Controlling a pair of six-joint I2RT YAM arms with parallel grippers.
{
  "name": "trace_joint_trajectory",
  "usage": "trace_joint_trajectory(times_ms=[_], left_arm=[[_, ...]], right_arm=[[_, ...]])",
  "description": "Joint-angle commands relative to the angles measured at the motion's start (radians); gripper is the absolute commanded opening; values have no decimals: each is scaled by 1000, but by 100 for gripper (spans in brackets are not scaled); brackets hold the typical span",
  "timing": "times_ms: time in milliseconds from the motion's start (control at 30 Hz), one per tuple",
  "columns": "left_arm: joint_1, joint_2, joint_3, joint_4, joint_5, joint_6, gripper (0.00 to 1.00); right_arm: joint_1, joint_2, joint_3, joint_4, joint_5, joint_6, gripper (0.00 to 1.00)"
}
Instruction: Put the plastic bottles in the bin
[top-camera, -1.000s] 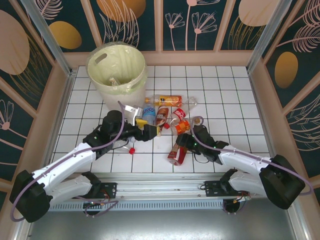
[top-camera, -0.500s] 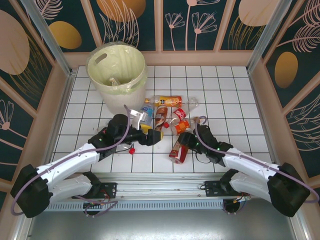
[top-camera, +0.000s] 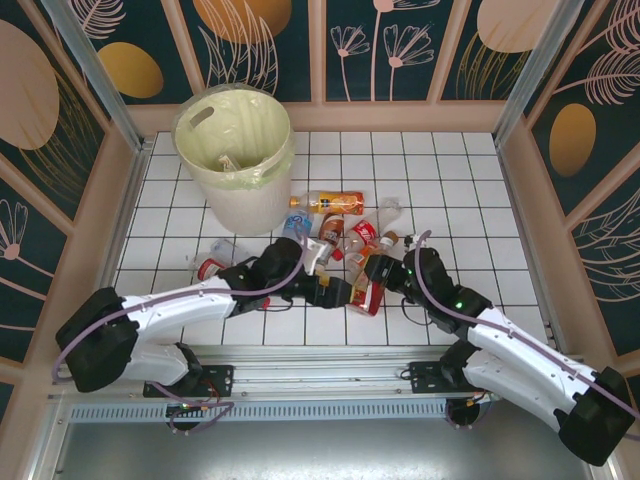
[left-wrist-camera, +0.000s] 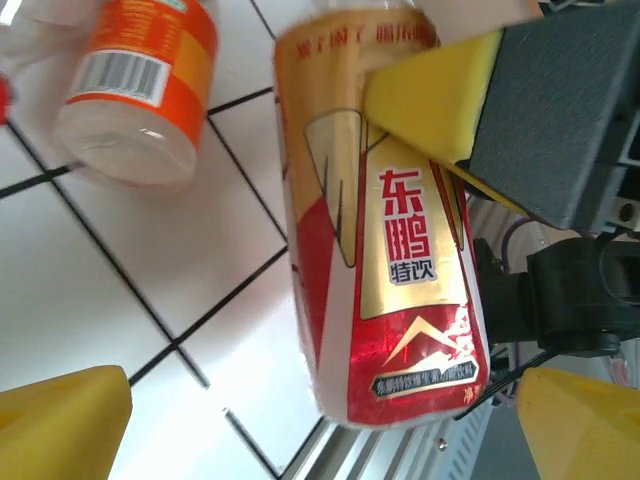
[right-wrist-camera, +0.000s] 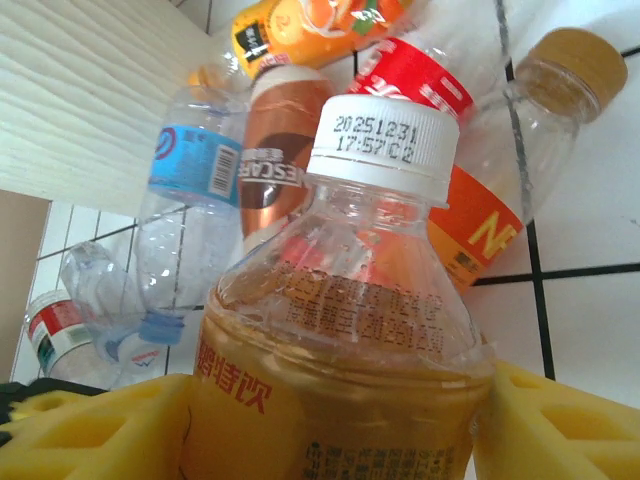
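Right jaws clenched on the red-and-gold bottle, near the front of the tiled surface and well apart from the bin; left jaws released beside it: best raised clear of the other bottles before swinging binward.

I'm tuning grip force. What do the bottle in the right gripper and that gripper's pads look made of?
Gold-and-red bottle: thin clear glossy plastic, colours behind show through its shoulder; label looks like shiny printed film; white cap seems ribbed matte plastic. Pads: yellow, matte, with moulded hollows, probably foam or soft rubber; the look leaves that open.
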Motion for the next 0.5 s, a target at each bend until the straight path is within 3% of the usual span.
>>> trace_joint_trajectory(times_ms=[0, 233, 467], left_arm=[[-48, 58, 74, 39, -44, -32, 99], [-108, 188, 176, 13, -96, -44, 98], [-130, 240, 213, 0, -111, -47, 80]], right_arm=[[7, -7, 43, -28, 27, -40, 67], [8, -13, 58, -42, 34, -53, 67], [7, -39, 51, -59, 40, -51, 67]])
